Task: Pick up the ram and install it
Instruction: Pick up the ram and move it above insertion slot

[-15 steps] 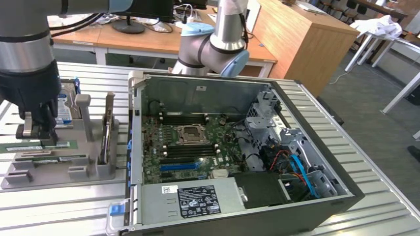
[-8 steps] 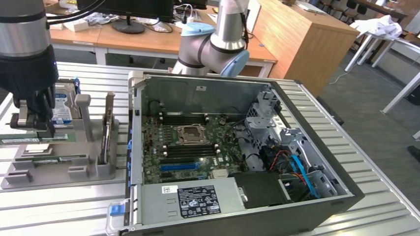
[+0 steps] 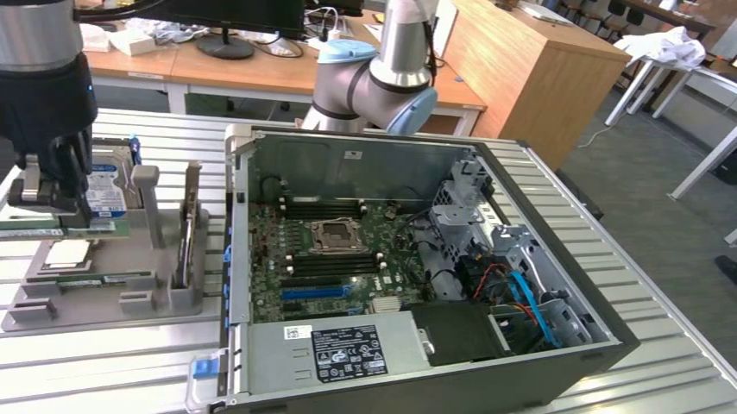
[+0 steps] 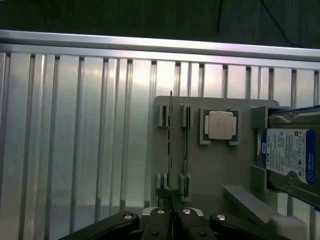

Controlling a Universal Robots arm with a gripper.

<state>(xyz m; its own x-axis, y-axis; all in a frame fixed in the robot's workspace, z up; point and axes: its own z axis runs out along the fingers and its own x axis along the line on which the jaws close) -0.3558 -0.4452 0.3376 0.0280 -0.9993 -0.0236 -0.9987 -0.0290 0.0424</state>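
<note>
The tool (image 4: 171, 215) is pinched narrow on the ram (image 4: 171, 150). In the wrist view the stick shows edge-on as a thin line running out from between the fingers, above the gray fixture (image 4: 210, 170). In the exterior view the tool (image 3: 48, 211) hangs over the far left end of that fixture (image 3: 161, 297), with the green strip of the ram (image 3: 29, 231) just under it. I cannot tell whether the stick is fully clear of its holder.

By my reading the pick-up is done or nearly so, and the install is all still to do. The open computer case (image 3: 576, 259) sits well apart on the exterior view's right, and the long black memory slots (image 3: 328, 207) beside the CPU socket (image 3: 337, 233) look unfilled.

A bare processor (image 4: 220, 125) rests in the fixture, with a hard drive (image 4: 290, 155) standing just beyond it. The drive's blue-and-white label reads "WD Blue" and "1.0TB". The power supply (image 3: 345, 349) at the case's near edge has a black label, too small to read. Everything stands on a ribbed aluminium bench (image 4: 75, 140).
</note>
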